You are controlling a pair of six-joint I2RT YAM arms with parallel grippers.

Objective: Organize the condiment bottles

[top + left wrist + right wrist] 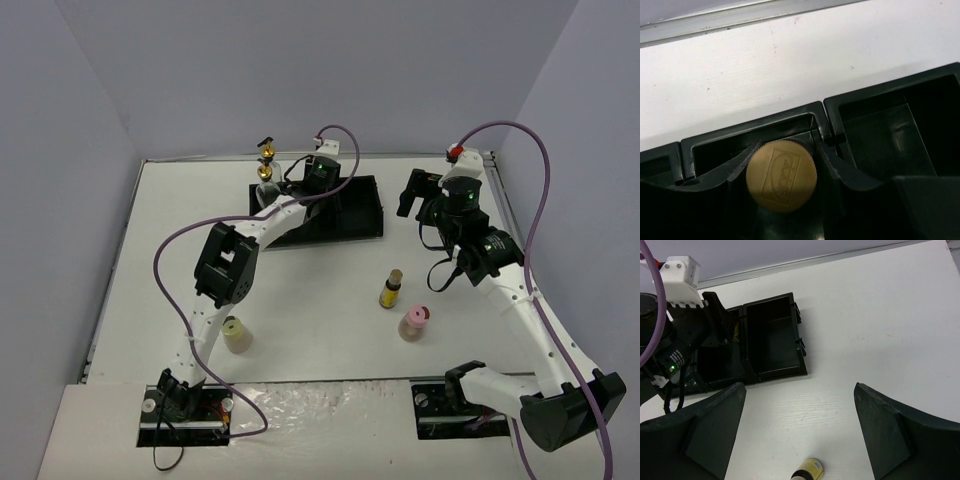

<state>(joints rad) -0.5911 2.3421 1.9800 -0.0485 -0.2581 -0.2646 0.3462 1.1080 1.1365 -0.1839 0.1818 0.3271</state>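
Observation:
My left gripper (pixel 787 149) is shut on a small amber bottle with a gold screw cap (pixel 781 176), held down in the middle compartment of the black tray (pixel 880 100). In the top view this gripper (pixel 318 185) sits over the tray (pixel 365 215). Two tall clear bottles with gold pourers (pixel 265 160) stand at the tray's far left corner. A second amber bottle (pixel 391 289), a pink jar (pixel 414 322) and a beige jar (pixel 237 334) stand on the table. My right gripper (pixel 800 386) hangs open above the table, just beyond the amber bottle (pixel 808 471).
The tray's right compartment (pixel 772 335) holds nothing. The table's back edge (pixel 740 20) runs close behind the tray. Grey walls close in the left, back and right sides. My left arm (pixel 225 265) stretches across the table's left half.

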